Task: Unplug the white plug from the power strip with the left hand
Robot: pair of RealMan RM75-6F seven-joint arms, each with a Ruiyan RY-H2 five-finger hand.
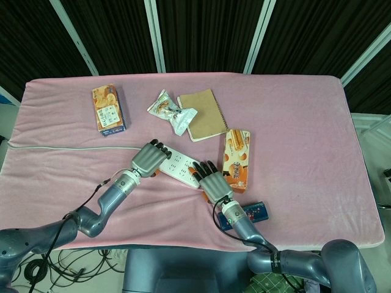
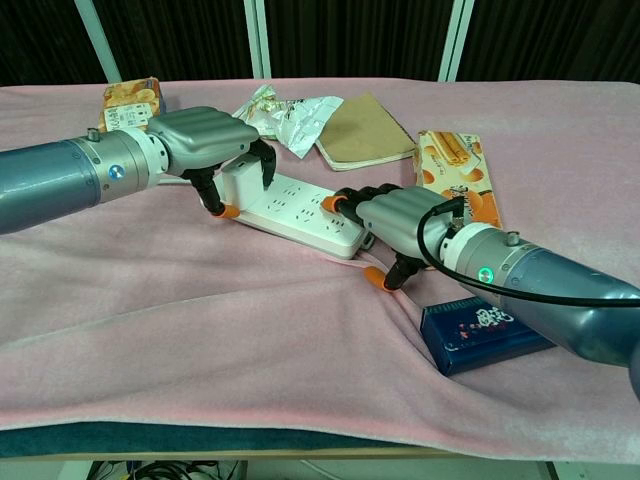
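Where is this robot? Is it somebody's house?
Probably a robot test room, not a house: a table under a pink cloth, dark curtains behind, and loose cables on the floor.

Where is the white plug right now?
The white plug sits at the left end of the power strip, in the middle of the pink table, with the left robot hand wrapped around it in the chest view.

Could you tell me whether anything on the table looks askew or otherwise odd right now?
Nothing looks damaged or spilled. The power strip lies diagonally on the pink cloth, which is wrinkled around it. The left hand grips the white plug; the right hand rests on the strip's other end.
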